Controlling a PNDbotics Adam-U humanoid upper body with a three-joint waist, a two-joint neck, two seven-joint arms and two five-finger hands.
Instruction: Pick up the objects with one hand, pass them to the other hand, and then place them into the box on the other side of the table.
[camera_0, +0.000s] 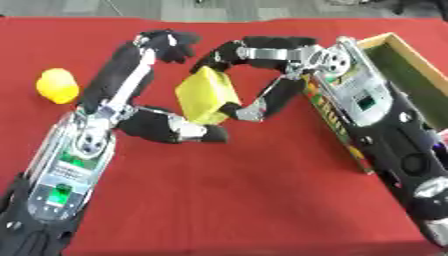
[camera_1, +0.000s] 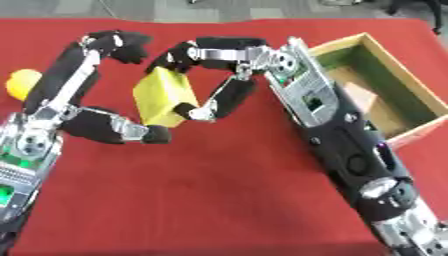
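A yellow block (camera_0: 206, 95) is held up between the two hands above the middle of the red table (camera_0: 227, 200), tilted. The right hand (camera_0: 262, 75) arches over it from the right: curled fingers (camera_0: 219, 54) hook over the block's far top edge and the thumb (camera_0: 249, 110) presses its near right corner, so this hand grips the block. The left hand (camera_0: 144, 90) reaches in from the left with its fingers (camera_0: 171, 42) bent toward the block's far side and its thumb (camera_0: 188, 131) curled under the near corner; whether they touch the block I cannot tell. A small round yellow thing (camera_0: 58, 86) lies on the table at the far left, apart from the hands. A wooden box (camera_1: 385, 90) with a green inside stands open at the right edge, behind the right arm.
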